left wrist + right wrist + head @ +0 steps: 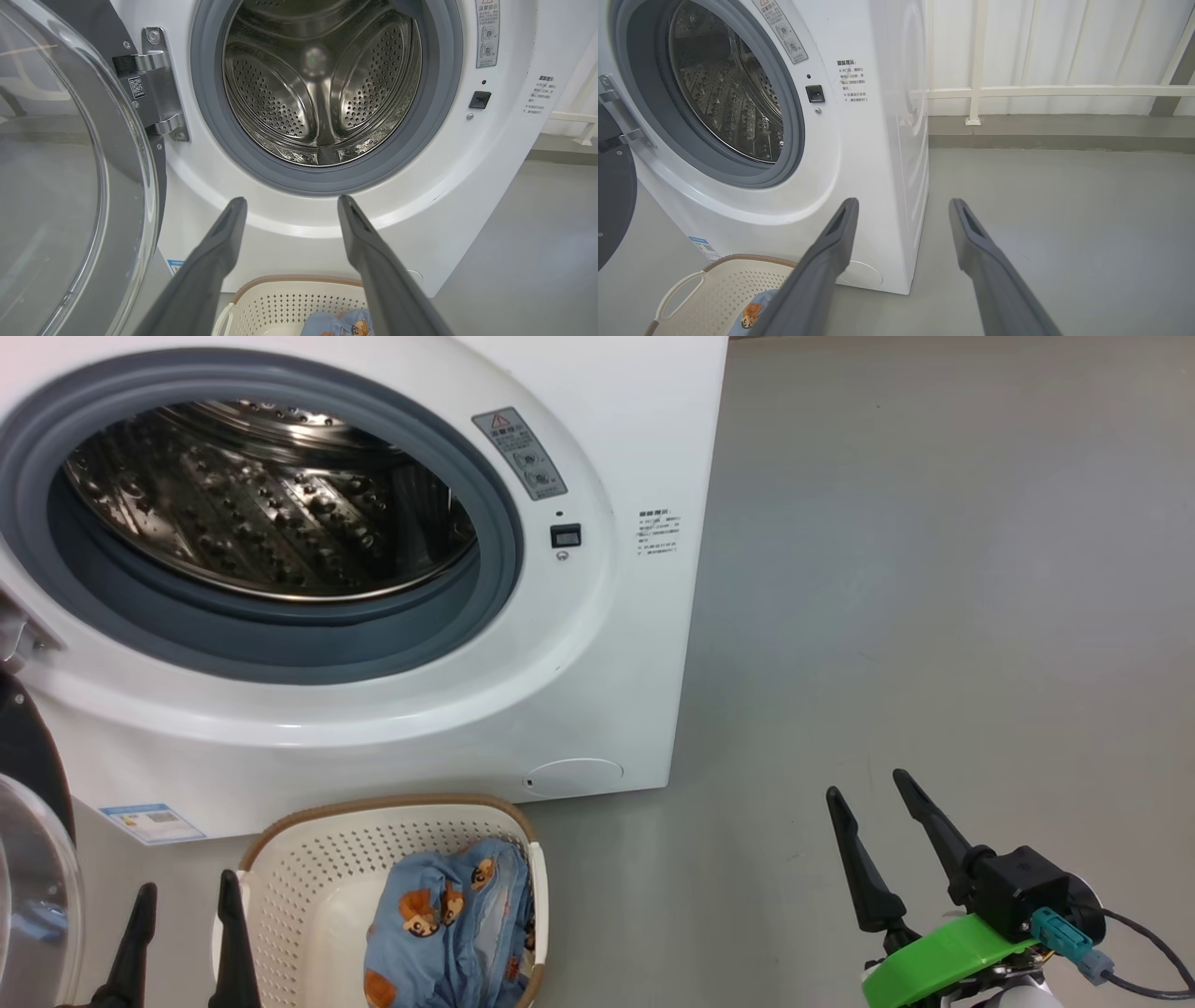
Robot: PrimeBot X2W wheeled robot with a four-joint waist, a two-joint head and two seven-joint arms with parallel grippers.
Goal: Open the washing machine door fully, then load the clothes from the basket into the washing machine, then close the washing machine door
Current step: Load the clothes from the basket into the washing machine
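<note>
We have the washing machine door (70, 186) swung open at left. The clothes (448, 924) lie in the basket (308, 887) before the washing machine (616, 644), drum empty. Left gripper (187, 882) and right gripper (865, 782): jaws spread, holding nothing. Loading and closing remain.

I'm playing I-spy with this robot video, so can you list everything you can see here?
washing machine: one, white, behind the basket
washing machine door: one, black-rimmed glass, open at left
basket: one, cream, on the floor
clothes: one bundle, light blue, in the basket
railing: one, white, beyond the machine
left end effector: one, dark, open, by the basket's left side
right end effector: one, dark, open, over bare floor
</note>
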